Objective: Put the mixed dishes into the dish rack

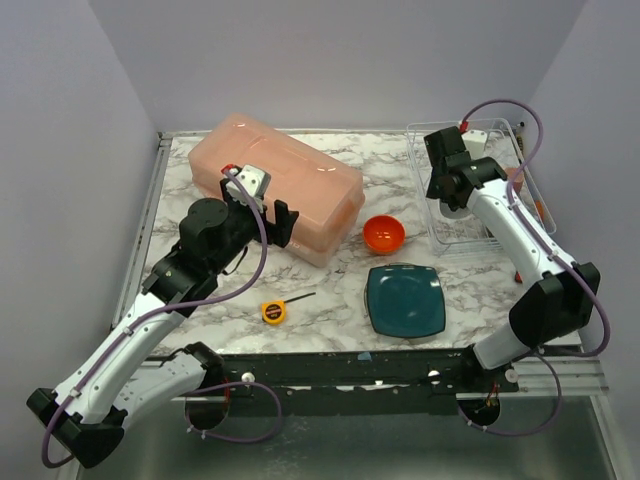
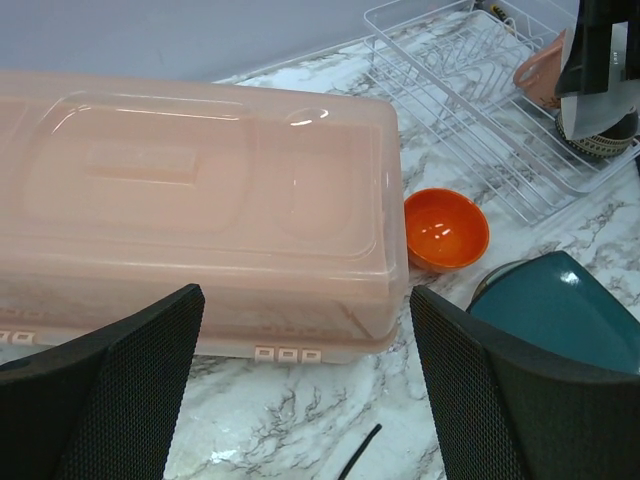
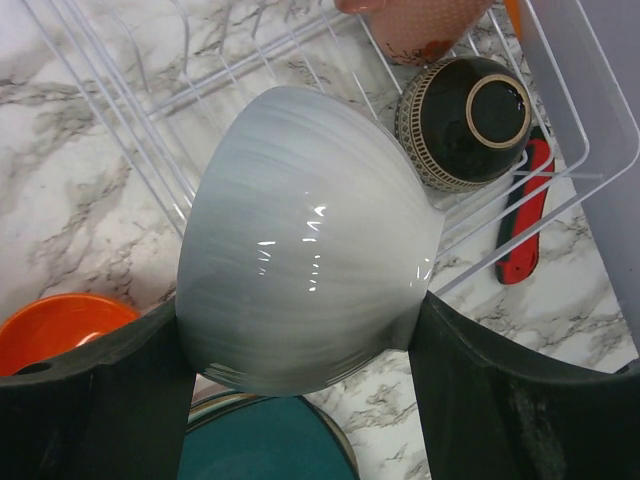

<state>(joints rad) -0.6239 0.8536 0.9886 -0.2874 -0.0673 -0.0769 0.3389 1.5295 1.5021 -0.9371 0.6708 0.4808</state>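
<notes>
In the top view the right arm point(image 1: 510, 225) covers much of the dish rack point(image 1: 445, 238), so what sits inside it cannot be made out. From the right wrist, the mug point(image 3: 420, 25) is cut by the top edge, the teal plate point(image 3: 260, 440) by the bottom edge, and the orange bowl point(image 3: 50, 325) by the left edge and a finger point(image 3: 100, 400) of the right gripper point(image 3: 300, 310). From the left wrist, the pink tub point(image 2: 200, 200) runs off the left edge, and a thin black strip point(image 2: 358, 452) at the bottom is too small to identify.

A robotics test cell: plain lilac walls point(image 1: 90, 90) box in a white marble-patterned surface point(image 1: 385, 180), with black-and-white robot arms point(image 1: 130, 340) bolted along the frame's bottom edge.
</notes>
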